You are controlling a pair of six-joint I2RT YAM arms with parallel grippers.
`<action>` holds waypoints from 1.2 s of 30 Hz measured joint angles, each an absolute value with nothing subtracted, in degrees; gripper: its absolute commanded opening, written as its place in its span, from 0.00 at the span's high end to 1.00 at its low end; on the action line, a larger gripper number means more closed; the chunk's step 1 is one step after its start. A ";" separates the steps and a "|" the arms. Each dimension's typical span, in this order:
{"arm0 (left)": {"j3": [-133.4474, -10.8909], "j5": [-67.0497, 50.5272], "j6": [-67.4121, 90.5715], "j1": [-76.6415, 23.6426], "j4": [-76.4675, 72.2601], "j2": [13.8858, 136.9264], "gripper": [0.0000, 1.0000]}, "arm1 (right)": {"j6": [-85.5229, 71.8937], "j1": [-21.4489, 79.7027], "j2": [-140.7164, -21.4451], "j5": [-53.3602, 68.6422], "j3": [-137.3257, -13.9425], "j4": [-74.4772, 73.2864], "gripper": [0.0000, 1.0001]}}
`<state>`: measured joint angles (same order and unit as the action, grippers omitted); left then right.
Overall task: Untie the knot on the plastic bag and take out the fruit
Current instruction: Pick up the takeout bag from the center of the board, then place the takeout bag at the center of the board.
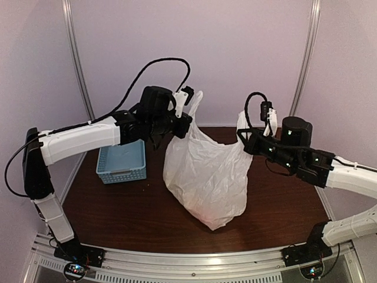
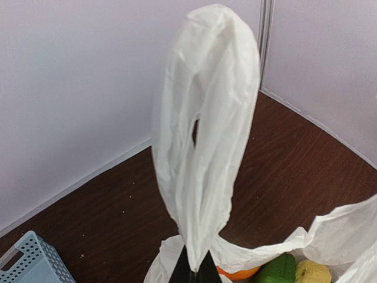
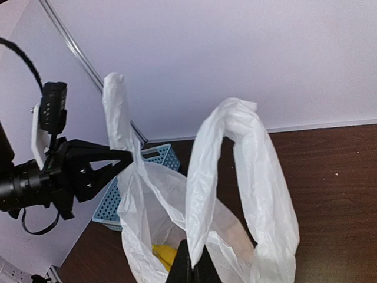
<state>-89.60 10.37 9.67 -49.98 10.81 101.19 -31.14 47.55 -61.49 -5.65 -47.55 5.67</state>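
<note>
My left jaws pinch one bag handle, my right jaws the other. Only my wrist views show the fruit inside.

No writing, label, brand, number or sign can be read in any of the views. The plastic bag is plain white with no print showing, and the blue basket bears no legible mark.
</note>
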 measured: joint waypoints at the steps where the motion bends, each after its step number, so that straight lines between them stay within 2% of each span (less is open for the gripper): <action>1: -89.14 10.20 10.09 -49.19 10.63 100.07 1.00 | -30.81 44.97 -63.02 -5.23 -49.56 5.13 1.00; 7: -86.00 7.97 12.93 -45.19 7.73 94.37 1.00 | -27.33 35.77 -66.96 -3.42 -61.06 1.96 1.00; 12: -79.13 6.13 15.20 -43.92 0.34 88.51 1.00 | -24.99 34.70 -64.88 -3.09 -64.49 2.28 1.00; 15: -72.99 3.44 17.02 -44.10 -5.41 85.67 1.00 | -25.39 34.61 -63.02 -3.01 -61.65 3.18 1.00; 24: -54.98 -6.98 23.22 -43.97 -19.77 84.71 1.00 | -31.86 34.57 -60.99 -2.37 -40.60 2.68 1.00; 25: -54.15 -7.79 23.57 -43.97 -20.43 84.71 1.00 | -32.21 34.57 -60.66 -2.07 -39.40 2.09 0.96; 26: -53.47 -8.27 23.75 -43.97 -21.30 84.62 1.00 | -32.38 34.57 -60.31 -1.74 -38.89 1.54 0.86; 29: -50.43 -9.58 23.97 -43.97 -23.88 83.40 1.00 | -31.66 34.57 -58.04 -1.06 -39.20 -0.43 0.40; 30: -49.28 -9.85 23.97 -43.97 -24.60 82.70 1.00 | -31.14 34.54 -56.95 -1.08 -39.92 -1.52 0.30; 31: -48.31 -10.07 23.97 -43.97 -25.12 81.95 0.99 | -30.46 34.54 -56.27 -1.10 -40.66 -2.31 0.24; 33: -46.68 -10.59 23.94 -43.97 -26.06 80.66 0.92 | -28.69 34.54 -55.13 -1.19 -43.48 -4.82 0.18; 36: -45.45 -11.70 23.88 -43.97 -27.11 79.33 0.69 | -25.74 34.57 -54.30 -1.04 -49.63 -8.38 0.16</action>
